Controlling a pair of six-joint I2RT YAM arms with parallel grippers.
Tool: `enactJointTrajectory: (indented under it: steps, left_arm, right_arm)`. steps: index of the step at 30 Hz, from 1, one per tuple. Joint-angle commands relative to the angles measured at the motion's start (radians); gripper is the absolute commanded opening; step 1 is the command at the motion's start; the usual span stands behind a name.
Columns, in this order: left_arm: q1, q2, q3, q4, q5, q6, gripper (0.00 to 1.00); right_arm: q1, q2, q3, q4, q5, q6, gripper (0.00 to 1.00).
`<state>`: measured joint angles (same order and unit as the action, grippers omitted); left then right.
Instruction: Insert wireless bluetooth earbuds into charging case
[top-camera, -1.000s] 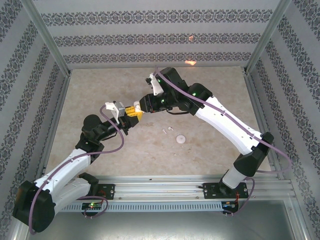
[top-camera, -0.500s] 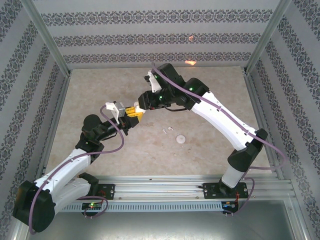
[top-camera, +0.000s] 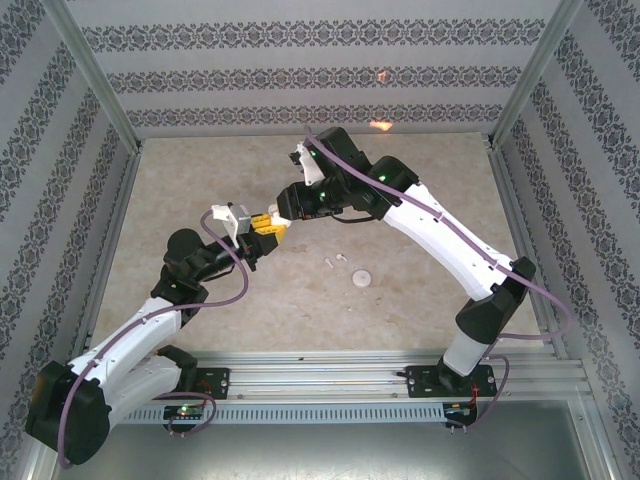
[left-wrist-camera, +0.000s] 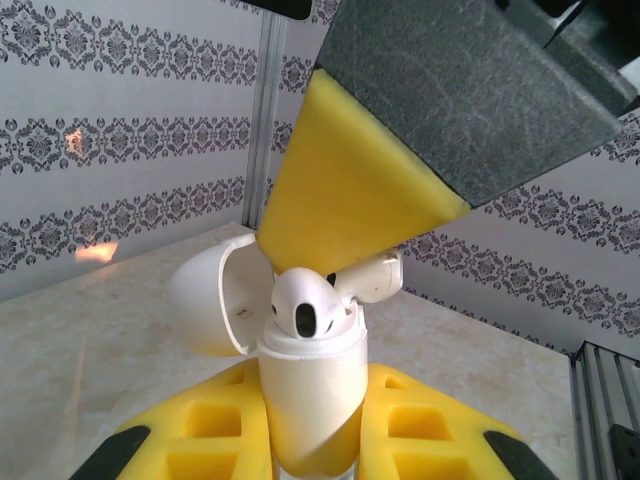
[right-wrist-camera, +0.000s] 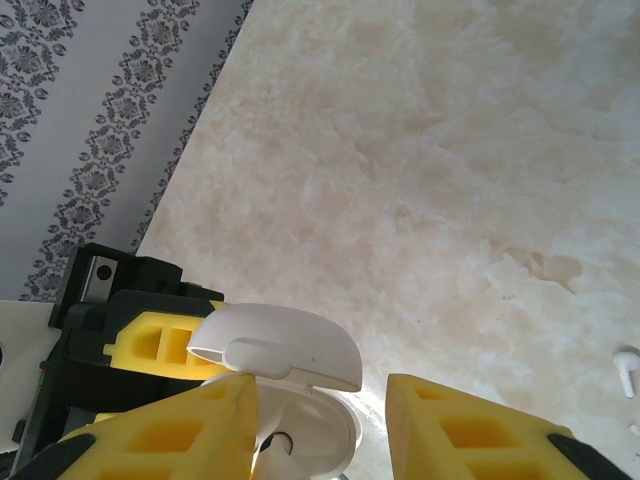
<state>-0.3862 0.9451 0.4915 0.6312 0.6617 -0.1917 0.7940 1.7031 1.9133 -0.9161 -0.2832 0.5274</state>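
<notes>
Your charging case stands upright in the left claw, which is clenched on its lower body, a yellow pad on either side. Its lid is swung open and hangs off one side of the case's mouth. One earbud sits head-up in the mouth of the case. A second earbud lies tilted across the case's rim just beside the first, not down in its well; whether it touches the yellow finger pressing in from above the case, you cannot tell from the left wrist view. That finger belongs to your right claw, which is released: from its own camera the two yellow pads stand apart, with the case's open lid and rim between them. From above, both claws meet at the case, which is held up off the counter. On the counter, well apart from the case on the right arm's side, lies a loose earbud. Just beyond that earbud, farther from the case, rests a small round white piece.
</notes>
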Motion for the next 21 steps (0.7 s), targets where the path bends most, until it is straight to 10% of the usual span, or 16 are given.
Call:
enactJointTrajectory:
  steps: [1,21]
  left_arm:
    - [-0.003,-0.019,0.025,0.031,0.003,0.012,0.0]
    - [-0.003,-0.023,0.027,-0.036,-0.053,0.048,0.0]
  right_arm:
    - [-0.002,-0.018,-0.016,-0.008,-0.019,-0.004,0.38]
    - [0.003,0.019,0.028,-0.04,-0.062,-0.039,0.25]
